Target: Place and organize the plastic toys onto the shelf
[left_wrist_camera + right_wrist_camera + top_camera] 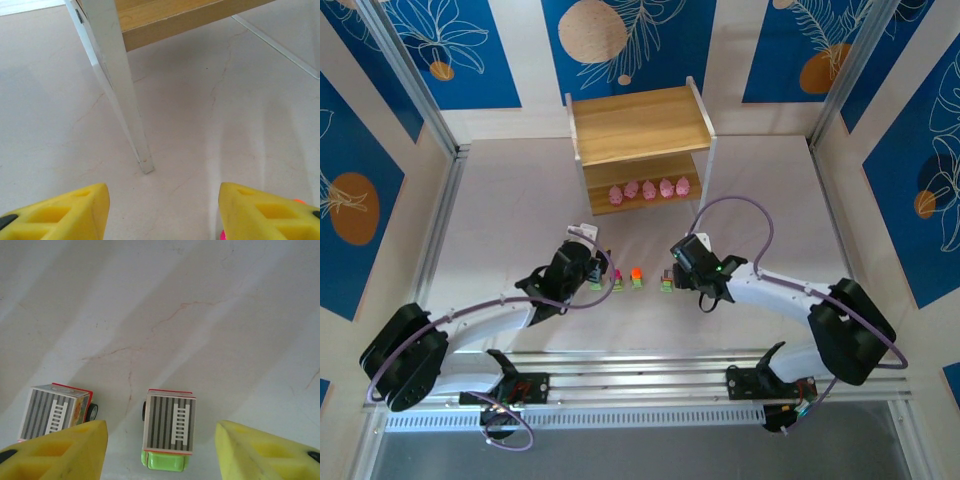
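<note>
Left gripper [162, 212] and right gripper [161, 445] both spread, the right one at a row of toy cars [636, 277], with the shelf [638, 125] beyond.
Nearest, the right fingers [75, 450] flank one striped-roof car [169, 427] without touching it, and a second car [54, 412] sits just beside. The left fingers [75, 212] have bare table [210, 125] between them, and the shelf's white leg [125, 100] stands straight ahead. Farther off, five pink figures [649, 189] line the lower tier.
</note>
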You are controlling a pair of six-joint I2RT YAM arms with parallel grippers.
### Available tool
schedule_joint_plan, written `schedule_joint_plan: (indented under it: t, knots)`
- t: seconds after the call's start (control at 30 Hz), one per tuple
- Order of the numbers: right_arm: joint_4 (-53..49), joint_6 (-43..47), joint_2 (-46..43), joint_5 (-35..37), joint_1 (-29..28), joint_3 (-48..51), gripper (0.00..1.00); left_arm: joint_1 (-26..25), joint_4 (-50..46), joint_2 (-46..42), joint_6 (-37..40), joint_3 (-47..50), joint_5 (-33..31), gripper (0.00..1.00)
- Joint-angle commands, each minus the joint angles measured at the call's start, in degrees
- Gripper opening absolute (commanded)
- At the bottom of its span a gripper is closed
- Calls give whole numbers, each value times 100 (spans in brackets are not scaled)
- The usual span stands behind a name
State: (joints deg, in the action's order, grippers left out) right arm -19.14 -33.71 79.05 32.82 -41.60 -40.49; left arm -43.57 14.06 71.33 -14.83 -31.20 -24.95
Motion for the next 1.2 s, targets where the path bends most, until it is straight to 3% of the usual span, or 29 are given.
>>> schedule_joint_plan:
  t: [0.0,0.37,0.77,1.17]
  knots:
    - [-29,-157,145,-50,-8,-179,59,94,-79,69,-217,10,292,60]
    - [-21,-163,455,55,38,-241,53,236,-122,151,-344,-9,474,60]
    - [-81,-106,472,92,109,-291,39,309,-106,223,-375,-41,586,60]
    - [-38,-74,474,32,153,-237,38,350,-106,235,-398,-39,674,60]
